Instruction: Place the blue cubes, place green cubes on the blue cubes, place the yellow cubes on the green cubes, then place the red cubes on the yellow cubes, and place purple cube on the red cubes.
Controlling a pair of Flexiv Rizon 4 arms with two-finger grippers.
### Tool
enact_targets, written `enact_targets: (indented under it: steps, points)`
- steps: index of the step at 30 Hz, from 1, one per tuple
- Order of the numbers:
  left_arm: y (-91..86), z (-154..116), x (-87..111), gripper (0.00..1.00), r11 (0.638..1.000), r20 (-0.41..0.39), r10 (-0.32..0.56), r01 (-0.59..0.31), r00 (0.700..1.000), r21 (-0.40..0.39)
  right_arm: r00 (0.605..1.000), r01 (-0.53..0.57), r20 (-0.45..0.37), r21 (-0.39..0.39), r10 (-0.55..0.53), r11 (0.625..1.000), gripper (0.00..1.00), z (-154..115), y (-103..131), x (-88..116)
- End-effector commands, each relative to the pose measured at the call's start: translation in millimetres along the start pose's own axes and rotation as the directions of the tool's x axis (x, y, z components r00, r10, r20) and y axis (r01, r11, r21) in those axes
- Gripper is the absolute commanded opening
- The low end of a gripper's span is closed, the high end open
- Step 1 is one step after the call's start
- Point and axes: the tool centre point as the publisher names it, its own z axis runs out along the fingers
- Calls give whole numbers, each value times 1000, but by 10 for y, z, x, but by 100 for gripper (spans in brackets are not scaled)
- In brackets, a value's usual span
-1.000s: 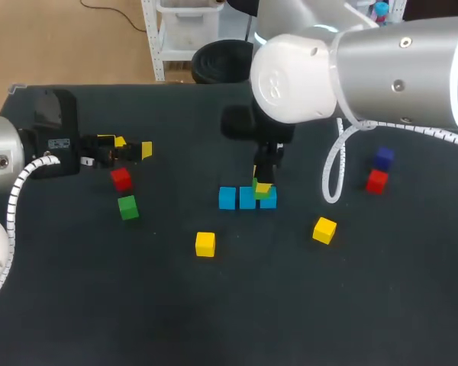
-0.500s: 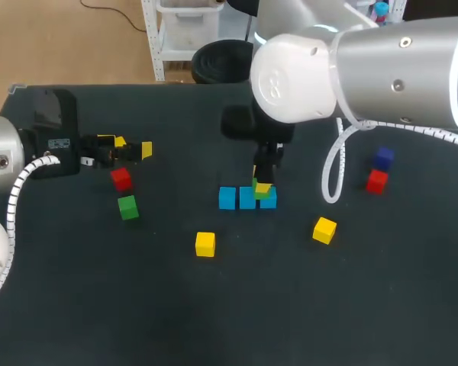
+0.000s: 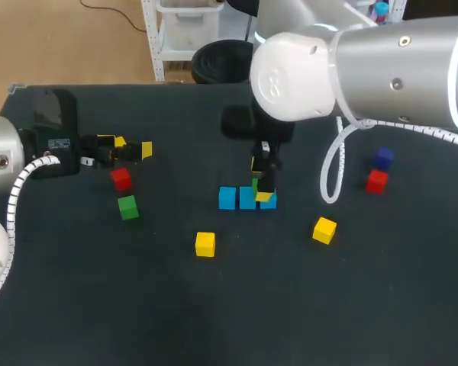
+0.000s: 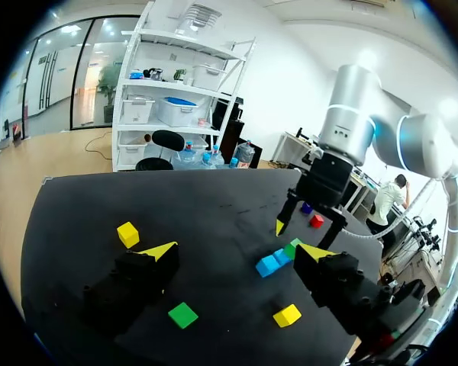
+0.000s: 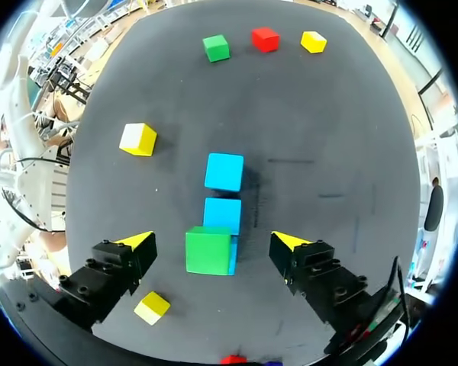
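three blue cubes (image 3: 237,198) sit in a tight row at the middle of the dark table (image 3: 214,313). a green cube (image 5: 208,250) rests on top of the right-hand one, leaving only a thin edge of blue showing beside it. the right gripper (image 3: 263,183) hangs straight over that stack with its fingers spread wide, one on each side of the green cube and touching neither side.

the left gripper (image 3: 130,146) lies well to the left, high over the table, also spread apart and with nothing between its fingers. just to the near side of it is a red cube (image 3: 121,178), and a second green cube (image 3: 127,207) sits just nearer than that, the two close but apart.

a yellow cube (image 3: 205,244) stands alone on the near side of the blue row, a little to its left. another yellow cube (image 3: 324,229) lies near and to the right of the row. over at the right, well apart from the stack, a second red cube (image 3: 376,181) sits with the purple cube (image 3: 382,158) just on its far side.
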Motion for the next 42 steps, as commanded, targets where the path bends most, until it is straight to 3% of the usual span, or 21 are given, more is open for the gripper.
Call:
enact_targets:
  steps: [1, 33, 35, 36, 40, 42]
  points:
    - [16, -8, 14, 100, 1000, 7, 1, -1, 1000, 7, 1000, -3, 3, 3, 3, 1000, 100, -8, -5, 3]
    - [16, -8, 14, 100, 1000, 7, 1, -1, 1000, 7, 999, 5, -32, 13, -4, 1000, 100, 63, -52, 22]
    - [16, -8, 14, 100, 1000, 7, 1, -1, 1000, 7, 999, 4, -32, 12, -3, 1000, 67, 65, -57, 21]
    - [16, -8, 14, 100, 1000, 7, 1, -1, 1000, 7, 1000, 3, -31, 13, -3, 1000, 62, 66, -61, 19]
    - [16, -8, 14, 100, 1000, 7, 1, -1, 1000, 7, 999, 2, -33, 14, -1, 1000, 75, 69, -72, 19]
    - [16, -8, 14, 100, 1000, 7, 1, -1, 1000, 7, 999, 2, -34, 15, -2, 1000, 71, 71, -79, 17]
